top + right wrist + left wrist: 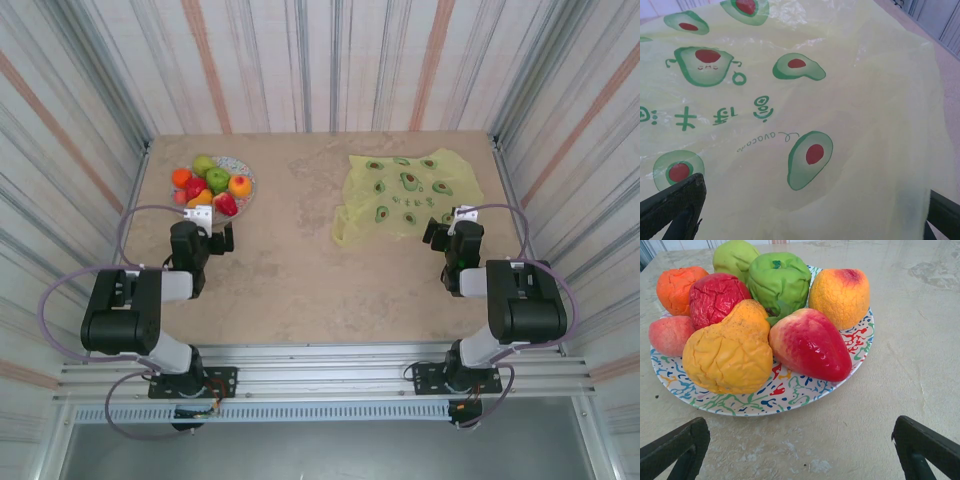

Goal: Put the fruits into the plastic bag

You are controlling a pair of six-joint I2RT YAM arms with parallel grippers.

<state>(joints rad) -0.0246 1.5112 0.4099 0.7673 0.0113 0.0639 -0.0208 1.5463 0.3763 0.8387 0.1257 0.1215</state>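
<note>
The fruits are piled on a round speckled plate (243, 172) at the table's back left. Among them are a yellow pear (730, 352), a red strawberry (810, 342), a green fruit (779, 282), a yellow-orange peach (840, 295), a dark red fruit (715, 300) and an orange one (677, 287). My left gripper (213, 230) (800, 450) stands open just short of the plate's near rim (790, 396), holding nothing. The plastic bag (408, 192) (800, 100), yellow-green with avocado prints, lies flat at the back right. My right gripper (446, 228) (805, 215) hangs open over its near edge, empty.
Striped walls close in the table on three sides. A bare stretch of tabletop (300, 240) separates the plate from the bag. A pale green fruit (735, 257) and a pink one (670, 335) lie at the plate's far and left sides.
</note>
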